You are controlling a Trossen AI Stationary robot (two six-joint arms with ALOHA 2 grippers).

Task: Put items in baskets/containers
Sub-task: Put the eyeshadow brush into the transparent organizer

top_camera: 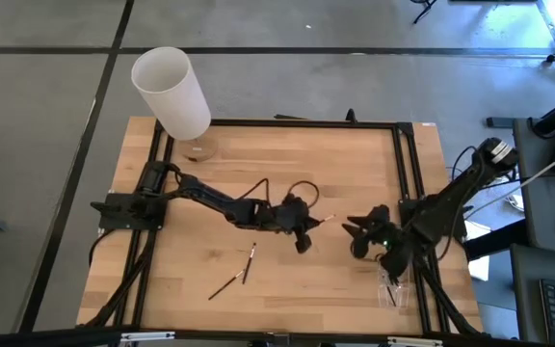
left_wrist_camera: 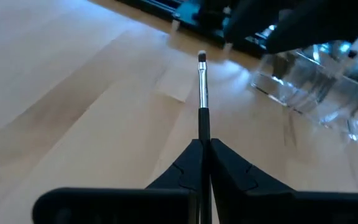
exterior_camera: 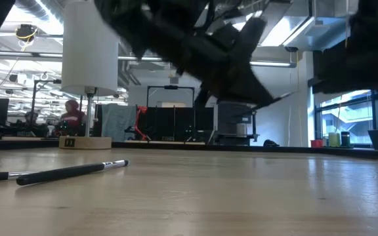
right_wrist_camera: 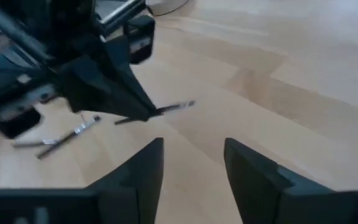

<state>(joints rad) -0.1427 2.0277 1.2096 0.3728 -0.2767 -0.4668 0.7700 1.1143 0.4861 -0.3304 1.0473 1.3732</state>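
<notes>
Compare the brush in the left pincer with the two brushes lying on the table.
The held brush is clamped in the shut left pincer, off the wood; the two loose brushes lie flat, untouched. The held one points toward the right pincer; the loose pair lie farther from it. All are thin, dark-handled, with silvery ferrules.

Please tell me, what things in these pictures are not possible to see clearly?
- Clear holder: high view, too transparent and small to count brushes inside; left wrist view, blurred, partly behind the right arm.
- Two loose brushes: high view, tips too small.
- Held brush in left gripper: handle end blurred in the right wrist view.
</notes>
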